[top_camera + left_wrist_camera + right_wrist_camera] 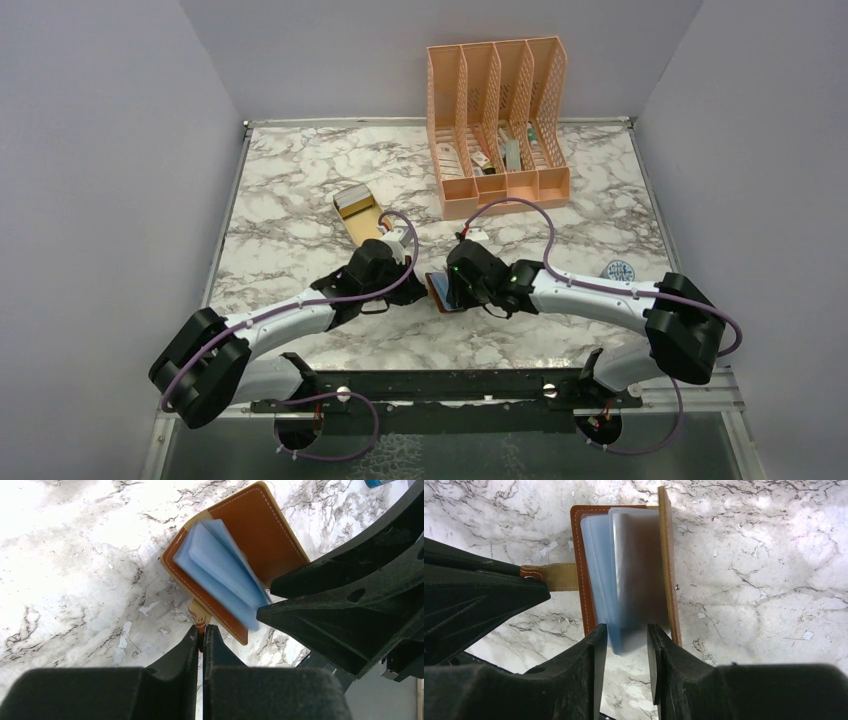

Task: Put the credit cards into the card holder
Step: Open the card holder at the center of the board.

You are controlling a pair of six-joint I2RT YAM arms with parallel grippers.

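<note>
Left claw (202, 630) is pinching fully closed on the snap tab (199, 615) of the card holder (265, 535), holding it up above the marble-patterned table (75, 580). My right claw (626, 641) is standing about a third open, straddling the near edge of the sleeves (624, 570); I cannot tell whether its pads are actually pressing them.

I am judging this to be the preparing step: I am fanning the pockets to find one to load, and no card is going in yet. The credit cards (357, 205) seem to be the gold-toned stack lying further back, beyond my left claw and well apart from the holder.

Next I am needing to part one sleeve and then fetch a card. The leather is looking stiff and stitched, with one cover standing on edge. The sleeves are glossy, pale blue, thin and floppy, so they are likely to slip or spring shut.
</note>
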